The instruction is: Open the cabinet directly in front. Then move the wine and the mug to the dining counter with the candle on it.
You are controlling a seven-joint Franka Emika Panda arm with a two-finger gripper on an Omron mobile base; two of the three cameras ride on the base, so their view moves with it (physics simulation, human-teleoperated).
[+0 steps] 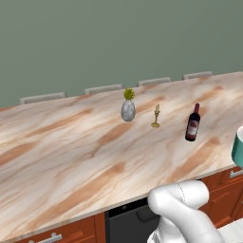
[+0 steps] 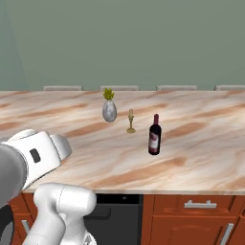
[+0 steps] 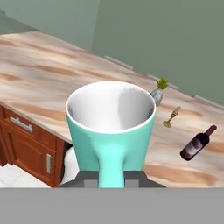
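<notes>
On the dining counter, reading left to right, a grey vase with a yellow-green plant stands beside the candle, and just right of that the wine, all upright, the bottle's long axis vertical and its neck pointing up. At the far right edge of the left base view the mug hangs above the counter's front edge. In the hand view the gripper is clamped tight on the mug's handle, the mouth facing the camera.

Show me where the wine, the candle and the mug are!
wine (image 2: 154, 139): right base view, on its label.
candle (image 2: 130, 122): right base view, on its stem.
mug (image 3: 111, 131): hand view, on its teal wall.
</notes>
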